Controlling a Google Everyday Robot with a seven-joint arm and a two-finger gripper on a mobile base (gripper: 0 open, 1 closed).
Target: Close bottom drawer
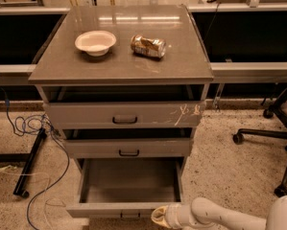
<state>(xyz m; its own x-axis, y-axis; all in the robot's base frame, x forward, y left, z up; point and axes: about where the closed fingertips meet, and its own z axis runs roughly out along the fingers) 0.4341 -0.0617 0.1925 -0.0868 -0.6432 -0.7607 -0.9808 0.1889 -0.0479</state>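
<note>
Warm overhead light glares on the cabinet top [181, 56]; the tool [158, 217] at bottom centre is softly lit.

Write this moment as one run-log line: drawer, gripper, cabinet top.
plain grey bottom drawer: pulled open, empty | cream gripper: at drawer front's right end | grey cabinet top: white round bowl, crushed metal can
</note>
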